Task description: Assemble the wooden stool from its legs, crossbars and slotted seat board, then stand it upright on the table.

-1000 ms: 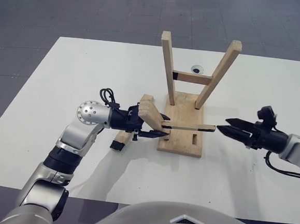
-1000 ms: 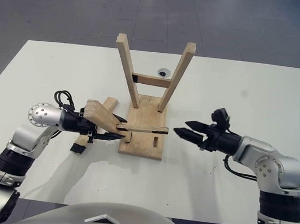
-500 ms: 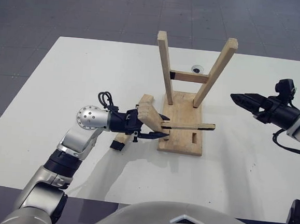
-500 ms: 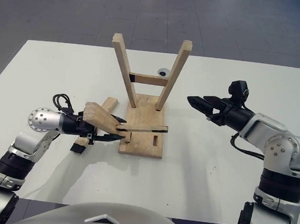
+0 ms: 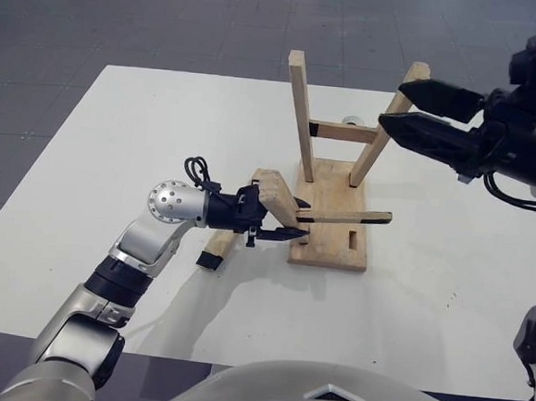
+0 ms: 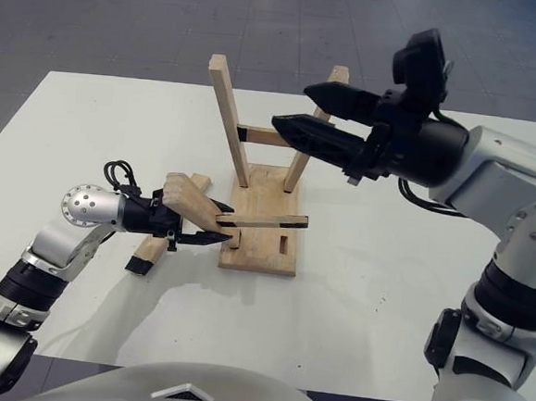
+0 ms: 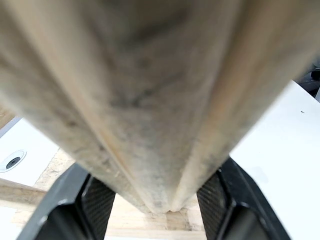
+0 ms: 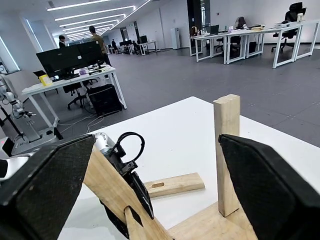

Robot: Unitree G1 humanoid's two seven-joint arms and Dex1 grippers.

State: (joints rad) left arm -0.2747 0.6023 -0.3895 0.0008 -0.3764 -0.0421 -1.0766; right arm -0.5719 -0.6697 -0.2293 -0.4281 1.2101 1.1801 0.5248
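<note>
The slotted seat board (image 5: 332, 233) lies flat on the white table (image 5: 114, 151). Two legs (image 5: 299, 119) joined by a crossbar (image 5: 346, 131) stand upright in its far end. My left gripper (image 5: 282, 230) is shut on a third leg (image 5: 274, 195), tilted at the board's left edge, and that leg's thin crossbar (image 5: 348, 217) reaches over the board. Its dark fingers (image 7: 86, 200) flank the wood. My right gripper (image 6: 291, 107) hangs open, raised beside the upright legs, holding nothing. One upright leg (image 8: 227, 150) shows between its wide-apart fingers (image 8: 45, 195).
A fourth leg (image 5: 216, 245) with a dark end lies on the table left of the board, beneath my left gripper. A small round hole (image 5: 351, 120) sits in the tabletop behind the stool. Bare table lies to the right and front.
My right arm has risen from low above the table right of the board to high up beside the upright legs. The left gripper keeps the leg in much the same place.
</note>
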